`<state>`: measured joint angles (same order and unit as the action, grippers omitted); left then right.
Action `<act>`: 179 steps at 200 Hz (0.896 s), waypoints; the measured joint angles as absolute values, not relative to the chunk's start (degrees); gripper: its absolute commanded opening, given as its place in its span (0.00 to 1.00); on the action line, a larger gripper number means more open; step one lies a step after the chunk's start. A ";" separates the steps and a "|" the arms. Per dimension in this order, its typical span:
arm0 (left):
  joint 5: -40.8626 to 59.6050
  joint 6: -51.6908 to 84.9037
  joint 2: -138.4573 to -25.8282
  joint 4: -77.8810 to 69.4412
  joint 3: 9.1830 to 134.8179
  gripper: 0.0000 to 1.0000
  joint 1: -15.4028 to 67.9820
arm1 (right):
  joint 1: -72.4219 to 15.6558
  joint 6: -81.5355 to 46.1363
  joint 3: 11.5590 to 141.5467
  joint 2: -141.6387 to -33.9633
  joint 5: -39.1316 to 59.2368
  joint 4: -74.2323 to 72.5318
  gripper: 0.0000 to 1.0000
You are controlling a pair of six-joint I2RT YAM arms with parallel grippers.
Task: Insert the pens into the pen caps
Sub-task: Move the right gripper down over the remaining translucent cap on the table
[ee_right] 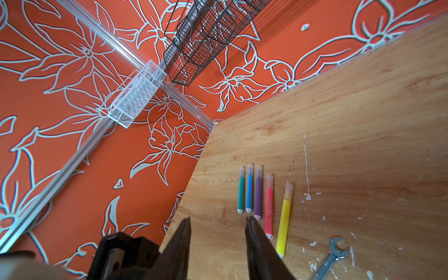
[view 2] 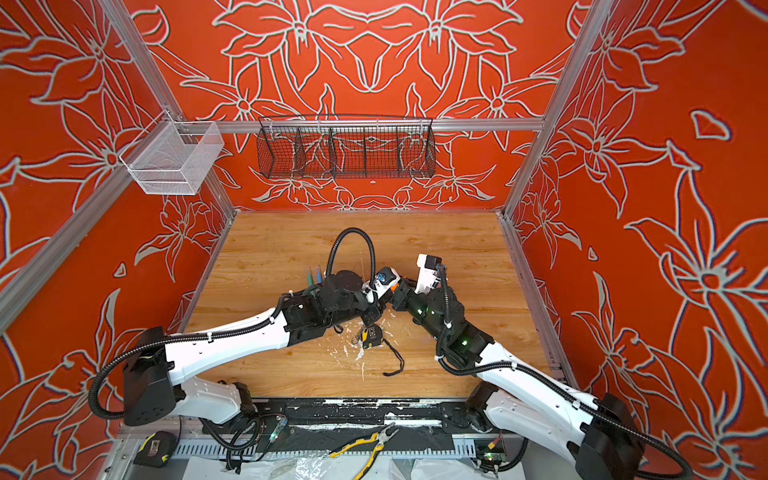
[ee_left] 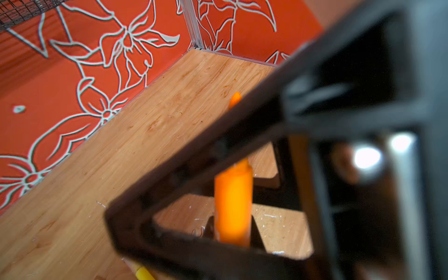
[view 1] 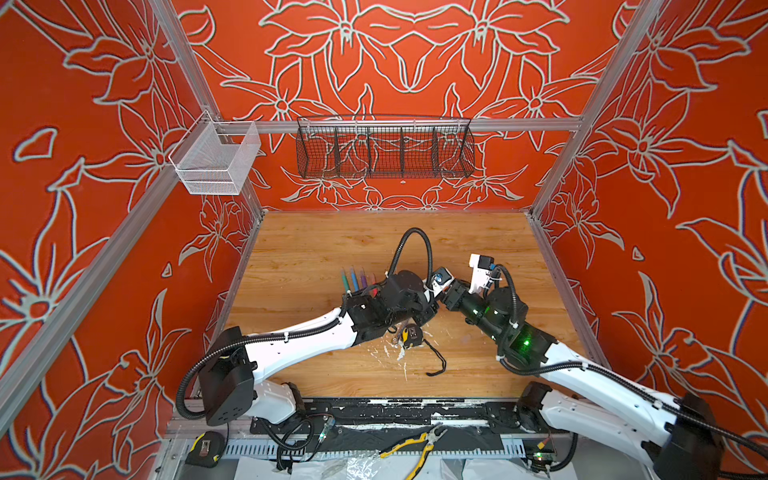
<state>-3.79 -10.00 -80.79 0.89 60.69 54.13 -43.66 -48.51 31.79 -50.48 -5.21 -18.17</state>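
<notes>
Where left gripper [ee_left: 231, 243] clamps, orange pen [ee_left: 233, 201] sits.

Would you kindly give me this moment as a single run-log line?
left hand: shut on orange pen | right hand: open, empty | five capped pens: in a row on table

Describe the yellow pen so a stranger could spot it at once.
On the wooden table, a row of capped pens lies side by side. The yellow pen ends that row on the side nearest the grey wrench, next to the pink pen. No other pen there is yellow.
</notes>
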 measured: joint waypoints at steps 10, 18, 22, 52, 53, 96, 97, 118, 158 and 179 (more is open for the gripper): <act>-2.09 -8.95 -80.07 0.45 59.88 0.00 52.34 | -43.75 -47.97 32.16 -48.95 -6.46 -15.00 0.50; -0.45 -8.27 -79.35 0.36 59.16 0.00 50.48 | -43.79 -47.90 32.73 -47.66 -7.18 -12.27 0.51; 0.45 -7.55 -78.94 0.30 58.63 0.00 49.32 | -44.01 -47.88 33.45 -47.03 -7.94 -10.37 0.51; 3.53 -3.20 -75.44 0.19 55.40 0.00 40.03 | -44.05 -47.99 40.07 -43.94 -14.68 4.36 0.51; 3.55 -3.01 -75.20 0.16 55.29 0.00 39.57 | -44.05 -48.01 40.49 -43.92 -14.92 4.97 0.51; 7.79 2.50 -68.97 -1.13 51.53 0.00 31.03 | -43.75 -50.28 49.63 -50.04 -19.64 22.17 0.53; 7.94 2.68 -68.84 -1.23 51.44 0.00 30.81 | -43.70 -50.33 49.71 -50.24 -19.66 22.39 0.53; 9.93 4.67 -68.29 -2.17 50.87 0.00 28.38 | -42.74 -51.72 51.55 -57.41 -19.11 29.93 0.53; 12.36 6.11 -68.31 -2.26 50.81 0.00 28.03 | -41.69 -54.52 51.53 -67.05 -16.93 40.95 0.59; 13.34 6.28 -67.90 -2.68 50.28 0.00 28.03 | -40.95 -55.88 48.16 -66.70 -14.83 41.36 0.60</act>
